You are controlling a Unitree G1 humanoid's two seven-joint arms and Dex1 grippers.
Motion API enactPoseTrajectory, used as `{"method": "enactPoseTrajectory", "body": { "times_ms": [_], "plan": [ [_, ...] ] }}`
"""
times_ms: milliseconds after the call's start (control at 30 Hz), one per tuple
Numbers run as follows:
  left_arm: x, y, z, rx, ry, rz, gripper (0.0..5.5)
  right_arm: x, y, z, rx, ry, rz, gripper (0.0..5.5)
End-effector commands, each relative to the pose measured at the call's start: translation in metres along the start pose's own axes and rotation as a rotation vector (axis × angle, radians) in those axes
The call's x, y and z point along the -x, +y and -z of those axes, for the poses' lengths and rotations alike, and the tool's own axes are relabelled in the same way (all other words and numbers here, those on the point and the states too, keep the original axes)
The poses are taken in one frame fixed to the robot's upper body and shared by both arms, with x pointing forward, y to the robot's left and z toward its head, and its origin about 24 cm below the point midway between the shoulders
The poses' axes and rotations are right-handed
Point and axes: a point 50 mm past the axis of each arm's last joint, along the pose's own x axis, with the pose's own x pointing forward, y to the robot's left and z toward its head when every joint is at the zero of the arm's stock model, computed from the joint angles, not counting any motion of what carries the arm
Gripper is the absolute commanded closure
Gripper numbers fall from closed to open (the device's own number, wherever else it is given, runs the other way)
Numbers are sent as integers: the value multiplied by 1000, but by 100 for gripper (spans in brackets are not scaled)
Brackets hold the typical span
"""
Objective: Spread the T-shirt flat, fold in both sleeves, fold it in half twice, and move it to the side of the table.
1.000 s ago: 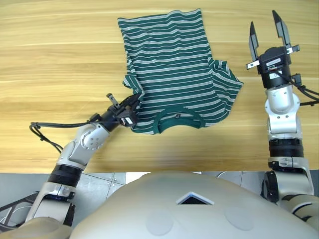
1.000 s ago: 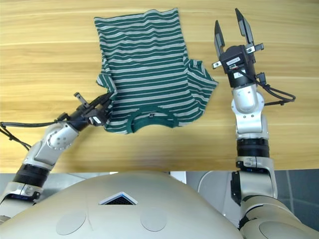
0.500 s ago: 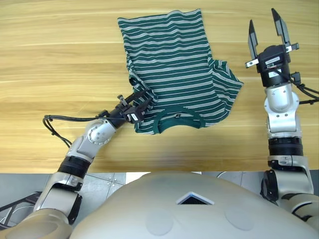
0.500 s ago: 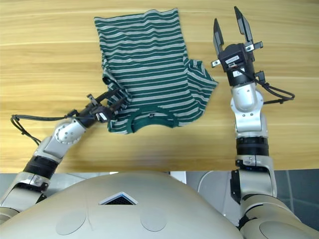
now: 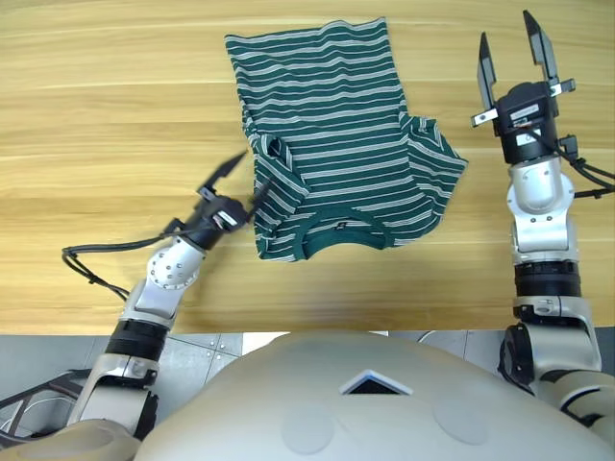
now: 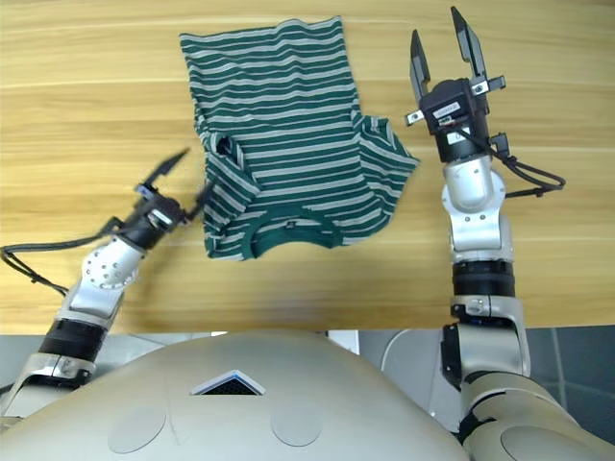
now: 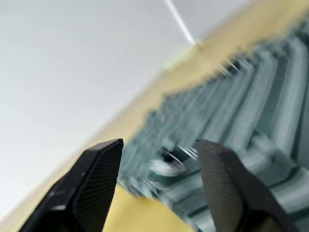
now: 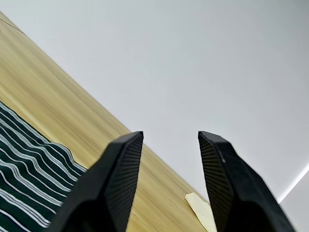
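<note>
A green T-shirt with white stripes [image 5: 332, 134] lies on the wooden table [image 5: 96, 115], collar toward me and hem at the far side. Its left sleeve [image 5: 274, 163] is folded inward onto the body; its right sleeve [image 5: 437, 163] still sticks out sideways. My left gripper [image 5: 243, 180] stands open just left of the folded sleeve, holding nothing, with the shirt [image 7: 251, 125] beyond its fingers. My right gripper [image 5: 512, 53] is raised and open to the right of the shirt, fingers pointing away, empty.
The table's near edge [image 5: 288, 331] runs just in front of the collar. Bare wood stretches to the left [image 5: 96, 115] and beyond the hem. A black cable [image 5: 96, 254] trails from my left arm. A pale wall [image 8: 193, 58] rises behind the table.
My left gripper carried the left sleeve inward over the shirt, let it go and drew back to the left, now open. The right arm has hardly moved.
</note>
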Motion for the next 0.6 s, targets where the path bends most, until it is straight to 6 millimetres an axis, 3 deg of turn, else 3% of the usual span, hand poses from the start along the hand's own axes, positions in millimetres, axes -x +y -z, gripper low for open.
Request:
{"method": "enactPoseTrajectory", "body": {
  "times_ms": [33, 100, 367, 600],
  "plan": [
    [15, -35, -2, 136, 14, 194, 271, -7, -5, -1, 16, -14, 16, 337],
    [21, -47, 4, 178, 57, 269, 271, -7, -5, 0, 19, -12, 16, 337],
    [35, -59, 29, 238, 190, 347, 271, -4, -10, 0, 35, -7, 23, 337],
    [40, -61, 24, 289, 135, 355, 271, -4, -14, 4, 58, 8, 20, 337]
  ]
}}
